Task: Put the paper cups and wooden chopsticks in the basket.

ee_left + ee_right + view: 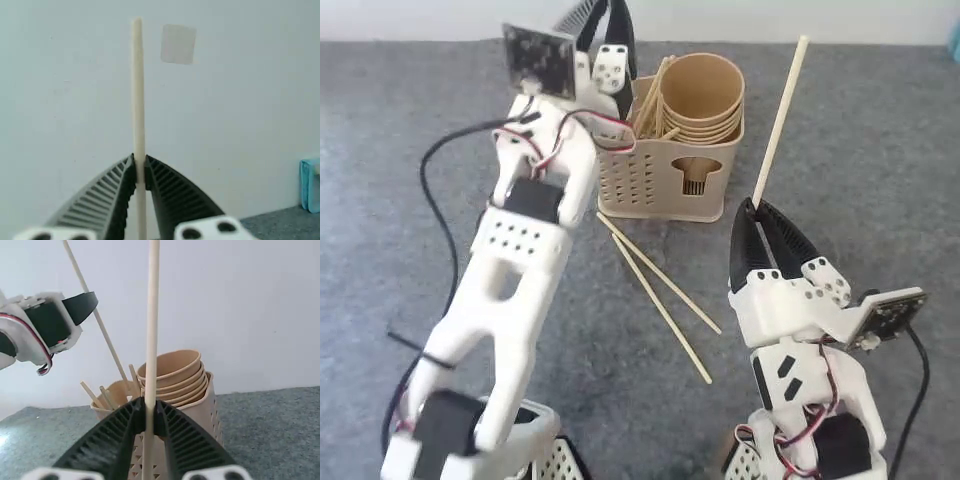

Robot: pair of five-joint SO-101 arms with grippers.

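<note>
The beige slotted basket [665, 185] stands at the back of the table, with stacked paper cups [702, 92] in one compartment and several chopsticks [650, 100] in the other. My left gripper [605, 25] hovers over the basket's far side, shut on a chopstick [137, 95] that points upward. In the right wrist view that chopstick [97, 317] slants down toward the chopstick compartment. My right gripper [757, 212] sits in front of the basket's right corner, shut on another chopstick [780, 120] that leans up past the cups [170, 371]. Two loose chopsticks [660, 285] lie on the carpet.
Grey carpet [410, 150] covers the table, with a pale wall behind. A black cable [440, 210] loops at the left arm's side. A blue object [310, 185] stands at the far right edge. Open carpet lies left and right of the basket.
</note>
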